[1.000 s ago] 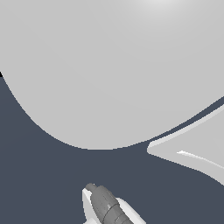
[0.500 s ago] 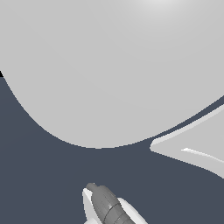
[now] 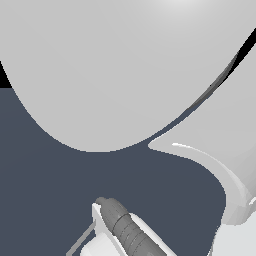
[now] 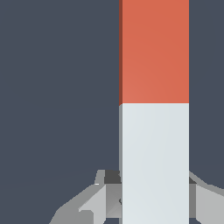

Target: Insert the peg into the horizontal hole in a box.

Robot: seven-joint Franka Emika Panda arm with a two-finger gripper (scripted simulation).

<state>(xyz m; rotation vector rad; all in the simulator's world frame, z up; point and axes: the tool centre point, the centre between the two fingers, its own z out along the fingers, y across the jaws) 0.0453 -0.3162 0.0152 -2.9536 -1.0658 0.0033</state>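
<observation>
Peg [image 4: 154, 109] sits clamped in the claw [image 4: 154, 199], red-orange end outward

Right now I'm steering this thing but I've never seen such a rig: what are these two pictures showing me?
Both are simulator renders of one robot arm. The exterior view is almost filled by the arm's own pale grey shell, close to the camera, over a dark floor; no box or hole shows there. The wrist view looks out from the wrist along the hand. Between its grey fingers stands the peg, white near the hand, red-orange at the far end. It looks gripped, though the contact itself is hidden.
</observation>
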